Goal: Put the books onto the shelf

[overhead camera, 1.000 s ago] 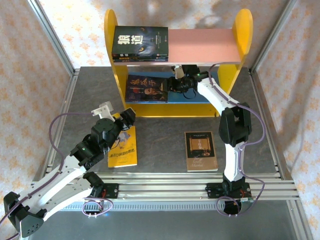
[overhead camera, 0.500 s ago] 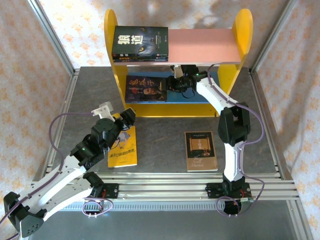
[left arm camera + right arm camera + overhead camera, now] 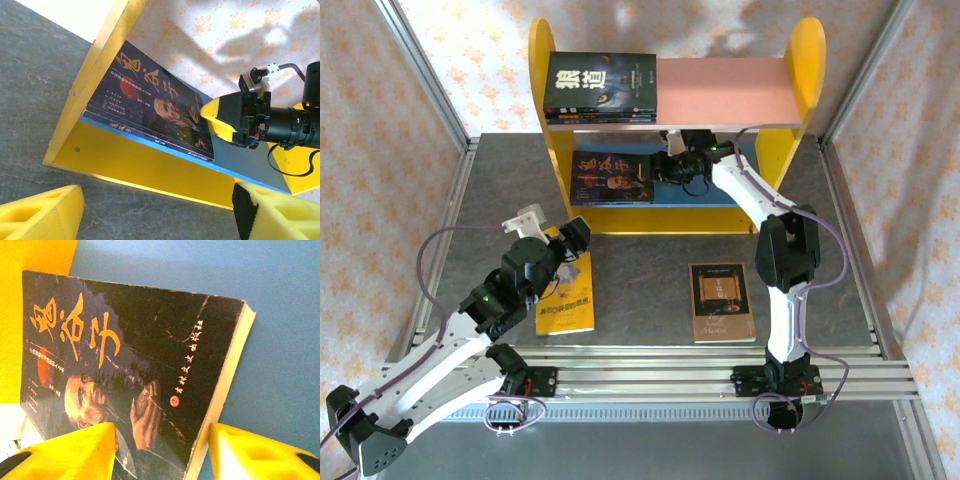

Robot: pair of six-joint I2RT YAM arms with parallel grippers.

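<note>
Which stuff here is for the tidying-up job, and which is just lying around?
For the job:
yellow-sided shelf with pink and blue boards
black paperback stack on the pink board
dark paperback on the blue board
yellow paperback
brown paperback

Just there:
grey table
flowery wall cloth
purple cables

Left arm point(image 3: 440, 355) and right arm point(image 3: 782, 300), 2 units: white link shells, black joint housings, 1 lilac cable point(image 3: 432, 245) along each, black base clamps point(image 3: 775, 385), yellow ribbed fingers point(image 3: 40, 210) with black pads point(image 3: 245, 212), white bracket point(image 3: 526, 219) at left wrist.
</note>
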